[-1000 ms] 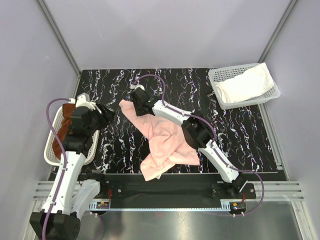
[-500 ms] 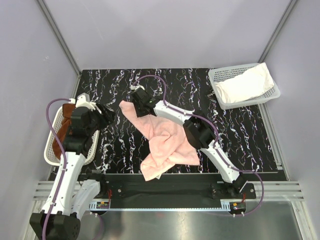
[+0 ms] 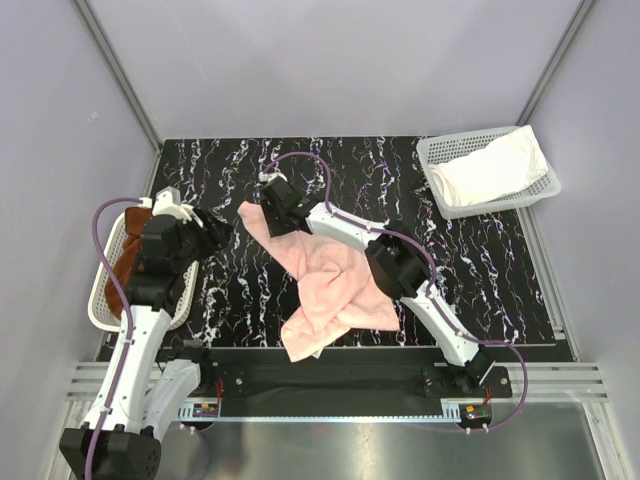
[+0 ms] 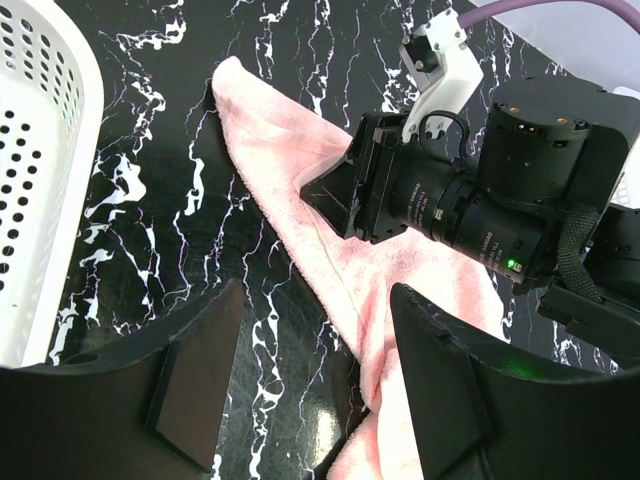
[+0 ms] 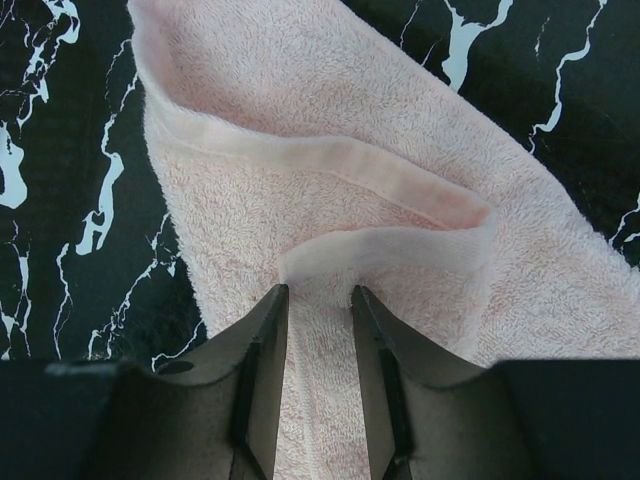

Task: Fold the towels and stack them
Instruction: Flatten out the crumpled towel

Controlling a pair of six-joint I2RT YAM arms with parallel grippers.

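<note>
The pale pink towel point(image 3: 330, 285) lies crumpled on the middle of the black marbled table. My right gripper point(image 3: 273, 220) is at its far left corner. In the right wrist view the jaws point(image 5: 320, 295) are nearly closed, with no fold of the pink towel point(image 5: 330, 130) pinched between them. My left gripper point(image 3: 215, 235) is open and empty, above the table just left of the towel point(image 4: 285, 165). The rust-brown towel point(image 3: 125, 270) lies in the left basket. The white towel point(image 3: 490, 170) lies in the far right basket.
A white mesh basket point(image 3: 100, 305) stands at the table's left edge, close to my left arm, and shows in the left wrist view point(image 4: 40, 150). A second white basket point(image 3: 437, 152) stands at the far right corner. Grey walls enclose the table.
The right gripper has shifted slightly at the towel's far left corner. The left arm and the towels have hardly moved.
</note>
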